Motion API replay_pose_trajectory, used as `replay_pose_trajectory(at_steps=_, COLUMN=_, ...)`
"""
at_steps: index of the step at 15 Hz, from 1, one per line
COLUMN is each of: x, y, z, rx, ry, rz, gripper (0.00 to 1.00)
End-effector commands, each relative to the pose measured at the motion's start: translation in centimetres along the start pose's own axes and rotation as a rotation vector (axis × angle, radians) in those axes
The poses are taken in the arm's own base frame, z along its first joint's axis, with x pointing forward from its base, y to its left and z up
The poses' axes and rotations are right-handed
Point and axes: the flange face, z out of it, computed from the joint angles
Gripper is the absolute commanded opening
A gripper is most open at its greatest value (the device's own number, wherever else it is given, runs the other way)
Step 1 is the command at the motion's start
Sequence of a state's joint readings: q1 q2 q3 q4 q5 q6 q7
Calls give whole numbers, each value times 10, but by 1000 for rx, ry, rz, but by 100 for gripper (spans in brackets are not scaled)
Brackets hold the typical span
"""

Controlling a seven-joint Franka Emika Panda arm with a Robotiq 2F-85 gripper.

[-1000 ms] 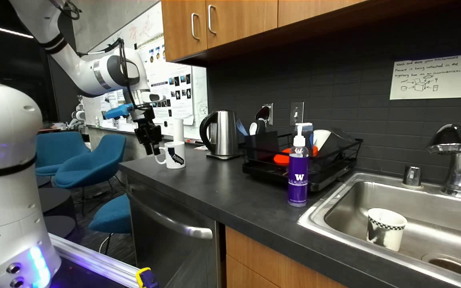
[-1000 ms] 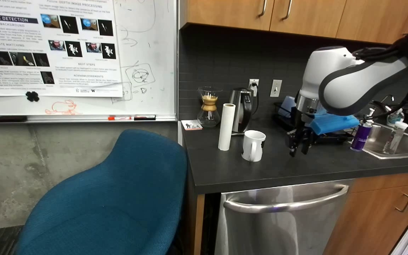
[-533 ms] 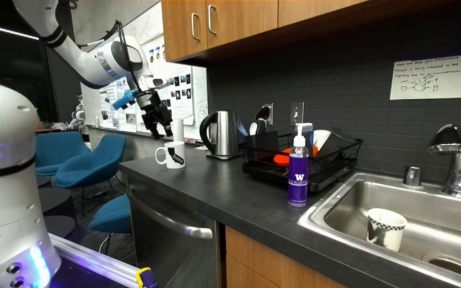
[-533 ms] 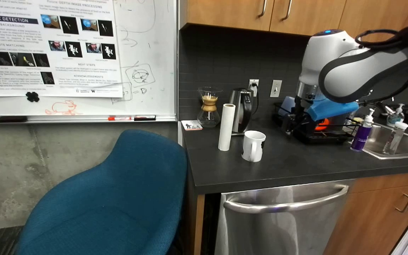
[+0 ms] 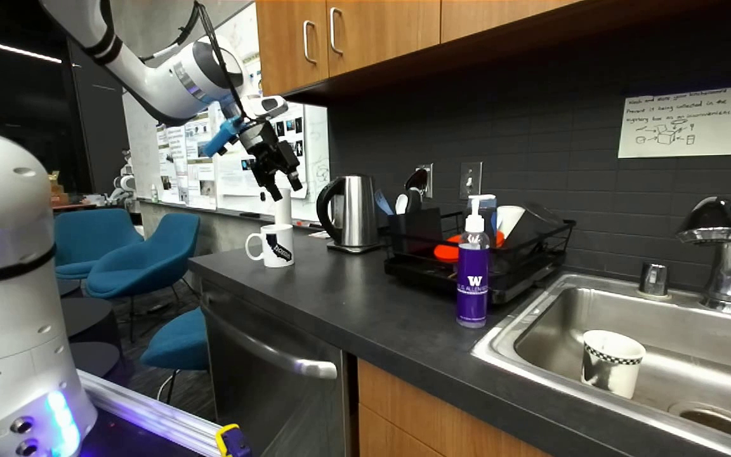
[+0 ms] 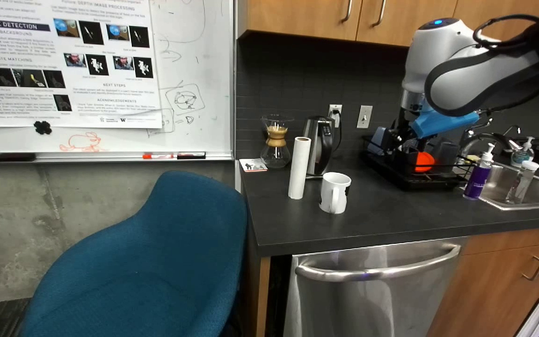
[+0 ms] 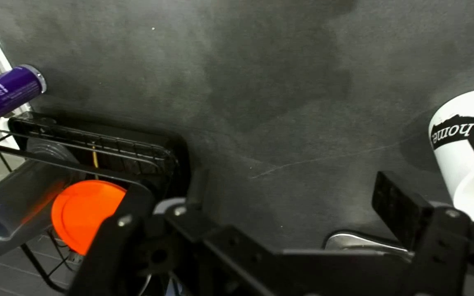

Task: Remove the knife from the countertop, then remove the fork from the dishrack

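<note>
Countertop (image 5: 340, 292) runs lengthwise from mug (image 5: 278, 246) twd sink (image 5: 683, 355); jaws spread wide above, w/ nothing held.

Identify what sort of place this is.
Probably a kitchenette in an office or research lab. A rectangular stainless steel sink and a low black wire dishrack mark the kitchen; a large white printed poster mentioning fork detection suggests the lab.
</note>
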State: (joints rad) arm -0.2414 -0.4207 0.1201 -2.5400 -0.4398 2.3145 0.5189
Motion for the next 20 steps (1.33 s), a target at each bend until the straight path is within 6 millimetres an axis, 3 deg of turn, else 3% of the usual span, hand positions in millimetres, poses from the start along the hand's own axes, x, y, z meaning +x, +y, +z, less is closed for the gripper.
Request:
replay_pose_trajectory(at_steps=1, x=21, y=19, z=-3, rx=-58, ry=21, rz=8, gripper=100)
replay_pose_trajectory(at_steps=10, x=75, y=76, z=3, rx=-51, ry=19, rz=191, gripper=100)
replay_pose_trajectory(at_steps=20, x=127, y=90, z=17, rx=-53, ry=31, rz=245, gripper=100)
